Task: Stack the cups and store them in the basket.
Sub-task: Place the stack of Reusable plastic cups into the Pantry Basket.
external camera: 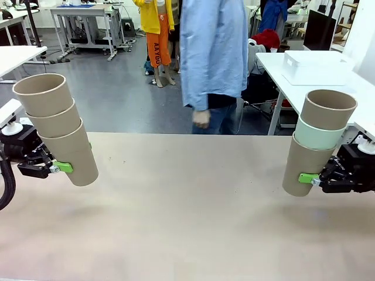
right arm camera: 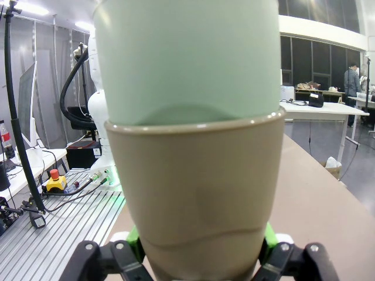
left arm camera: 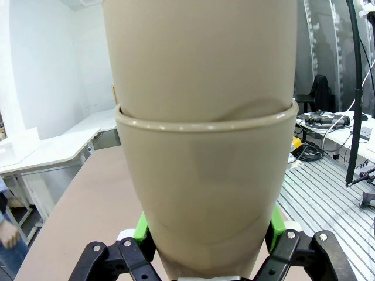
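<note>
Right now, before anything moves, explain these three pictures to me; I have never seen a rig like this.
Two white robot arms share a tan table with a person standing at the far side. The wide picture is taken from between the arms, looking across the table. The other two come from a camera on each wrist, looking along the fingers, so the cups loom large there. The left gripper is shut on a stack of three tan cups, tilted, above the tabletop. The right gripper is shut on a second stack: tan at the bottom, a mint green cup in the middle, tan on top. A white bin sits on a table behind.
</note>
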Controlling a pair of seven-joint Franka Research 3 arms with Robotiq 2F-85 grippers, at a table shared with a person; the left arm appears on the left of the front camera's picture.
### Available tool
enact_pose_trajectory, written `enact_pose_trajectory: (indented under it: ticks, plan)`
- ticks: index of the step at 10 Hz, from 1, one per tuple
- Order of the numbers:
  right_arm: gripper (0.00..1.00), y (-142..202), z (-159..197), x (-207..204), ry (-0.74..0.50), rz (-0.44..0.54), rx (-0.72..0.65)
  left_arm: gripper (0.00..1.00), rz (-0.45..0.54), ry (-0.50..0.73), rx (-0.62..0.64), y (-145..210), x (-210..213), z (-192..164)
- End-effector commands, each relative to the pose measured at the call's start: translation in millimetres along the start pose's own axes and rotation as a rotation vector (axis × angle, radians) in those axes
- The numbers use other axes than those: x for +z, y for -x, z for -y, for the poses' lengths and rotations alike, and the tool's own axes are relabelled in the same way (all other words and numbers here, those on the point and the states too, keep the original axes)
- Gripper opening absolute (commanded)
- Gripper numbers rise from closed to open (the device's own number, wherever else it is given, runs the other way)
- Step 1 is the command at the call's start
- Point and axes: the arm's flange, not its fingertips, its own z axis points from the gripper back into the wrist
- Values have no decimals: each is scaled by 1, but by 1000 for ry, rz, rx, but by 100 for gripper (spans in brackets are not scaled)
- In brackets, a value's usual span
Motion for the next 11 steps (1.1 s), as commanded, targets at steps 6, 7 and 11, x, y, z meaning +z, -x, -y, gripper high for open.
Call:
enact_pose_trajectory:
  ticks: [6, 7, 11]
  plan:
    - [84, -4, 1, 0, 9, 9, 11, 85, 6, 5, -15, -3, -1, 0]
    - [84, -4, 1, 0, 9, 9, 11, 85, 6, 5, -15, -3, -1, 0]
    - [84, -4, 1, 0, 9, 9, 11, 85, 6, 5, -15, -3, -1, 0]
